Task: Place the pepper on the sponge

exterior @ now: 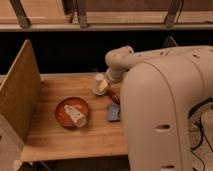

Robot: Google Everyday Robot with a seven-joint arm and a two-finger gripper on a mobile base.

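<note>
The small dark red pepper (114, 96) lies on the wooden table (55, 137), just right of a white cup (98, 83). Slightly nearer me, the blue-grey sponge (113, 113) lies flat, with a short gap between it and the pepper. My gripper (106, 87) hangs at the end of the white arm, right beside the cup and just above and left of the pepper. It is open and holds nothing. My arm's bulky white body (165, 110) hides the table's right side.
An orange-red plate (64, 109) with a white object (76, 116) on it sits at the table's middle left. A tall brown panel (19, 97) stands along the left edge. A dark gap and rails lie behind the table.
</note>
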